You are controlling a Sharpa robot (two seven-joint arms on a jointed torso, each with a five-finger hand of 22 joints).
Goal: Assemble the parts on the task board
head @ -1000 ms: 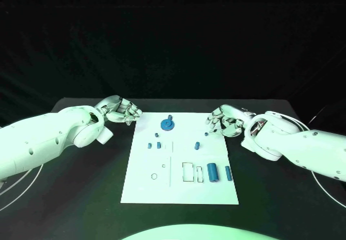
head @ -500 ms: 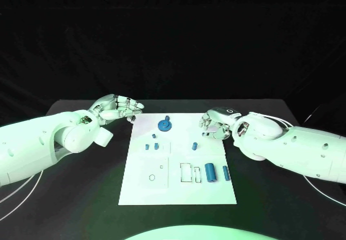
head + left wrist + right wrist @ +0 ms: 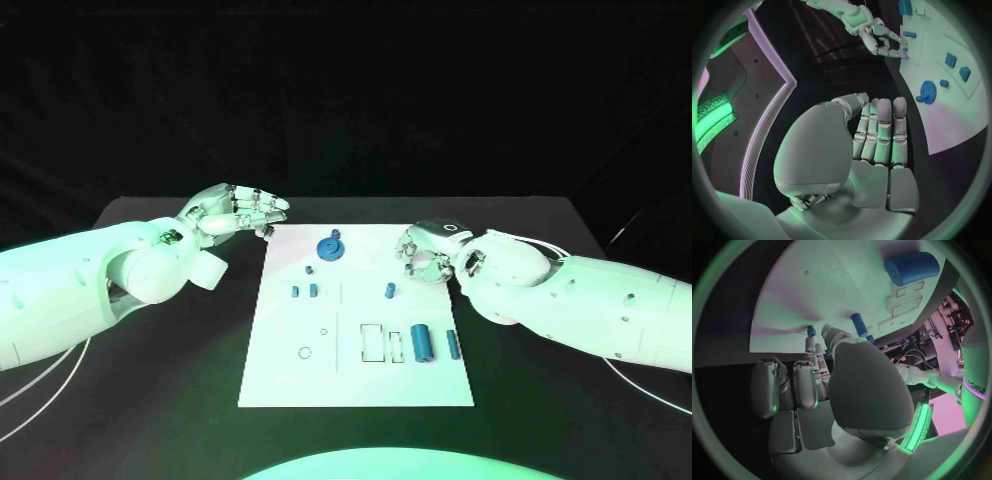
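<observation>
On the flat white plastic task board (image 3: 361, 370) my small blue plastic parts (image 3: 421, 342) lie loose: light, stiff, slippery, I judge, best pinched mid-body. My right hand (image 3: 430, 255) hovers empty, fingers curled; left hand (image 3: 231, 212) empty, fingers together.

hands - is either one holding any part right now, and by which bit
Nothing is held. The left hand hangs empty, fingers together, beside the task board; the right hand hovers over it, fingers curled.

The left hand (image 3: 231, 212) is hovering with straight, close-set fingers (image 3: 879, 131), holding nothing, while the right hand (image 3: 433, 250) is hanging with fingers curled, likewise holding nothing
</observation>
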